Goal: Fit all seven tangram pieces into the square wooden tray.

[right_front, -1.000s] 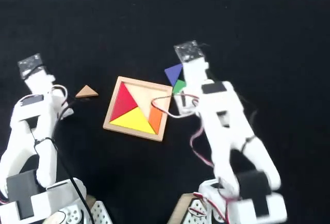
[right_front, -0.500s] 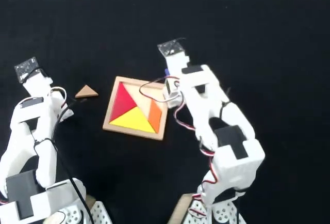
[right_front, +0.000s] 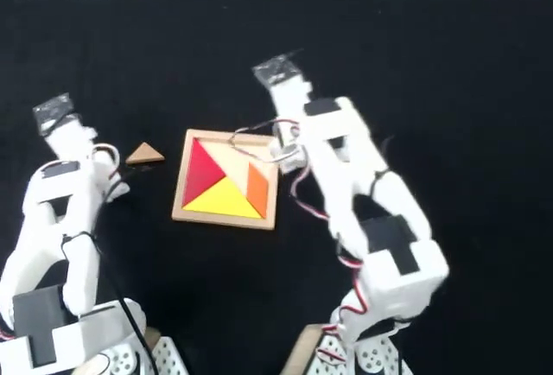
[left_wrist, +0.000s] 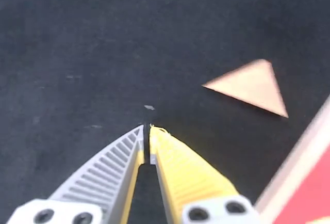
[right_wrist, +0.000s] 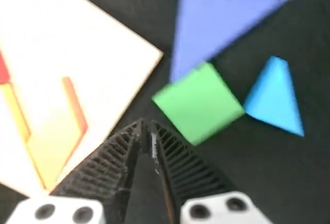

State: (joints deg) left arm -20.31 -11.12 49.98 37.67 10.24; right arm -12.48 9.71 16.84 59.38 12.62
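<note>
While the tray [right_front: 225, 219] holds only three pieces – red [right_front: 203, 172], yellow [right_front: 223, 199] and orange [right_front: 257, 187] – I've got four left outside it. Its bare floor [right_wrist: 77, 38] sits on the side nearest my right gripper [right_wrist: 148, 131], whose fingers are pressed together on nothing. Just ahead of those tips is the green square [right_wrist: 198, 102], edge against the blue triangle [right_wrist: 216, 20] and corner-to-corner with the cyan triangle [right_wrist: 276, 97]. The tray rim is close on the tips' other side. So I reckon the right arm is nearer for all three – a short carry across the rim.

Over on the left, the tan triangle [left_wrist: 252, 87] lies ahead of my left gripper [left_wrist: 146, 128] and off toward the tray, between the two. Its long edge looks roughly crosswise to my reach. That gripper is closed too, empty, tips low over the cloth.

Everything rests on a flat black table cover [right_front: 449, 90]. Past the far edge I see grey fabric and some cabling.
</note>
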